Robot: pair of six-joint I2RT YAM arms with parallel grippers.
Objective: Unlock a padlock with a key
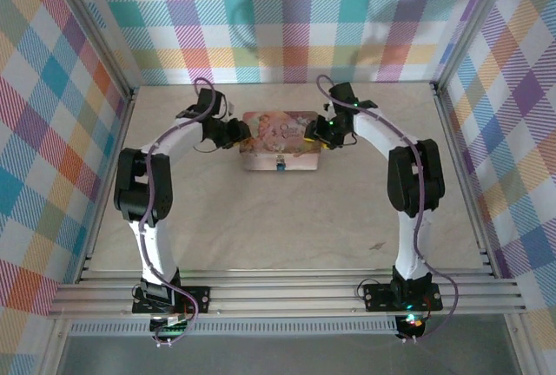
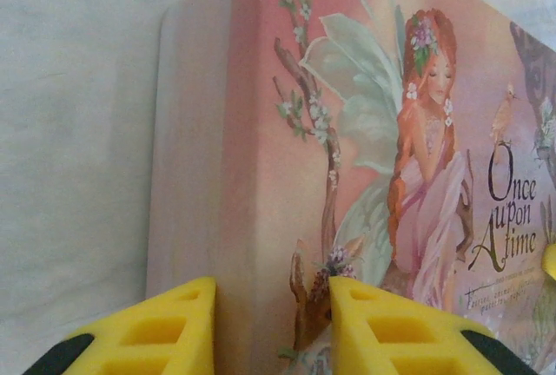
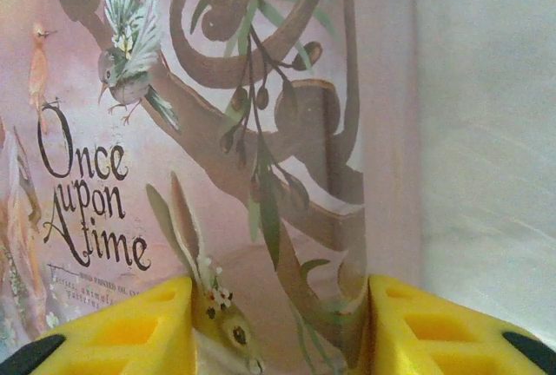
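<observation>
Left gripper: yellow fingers were partly spread astride the left edge of the pink tin, one outside the wall and one over the lid; whether they pressed it, I could not tell.
Right gripper: likewise partly spread, astride the tin's right edge; grip not clear.
Padlock: hung at the middle of the tin's near wall, toward the desk's far edge.
Padlock handling: probably light, hard and slippery; best pinched by its blue body, keyhole left free.
Key: perhaps the dark speck toward the desk's near right corner; too small to be sure.
Arms: both were bent at the elbow, wrists turned inward to the tin's ends.
</observation>
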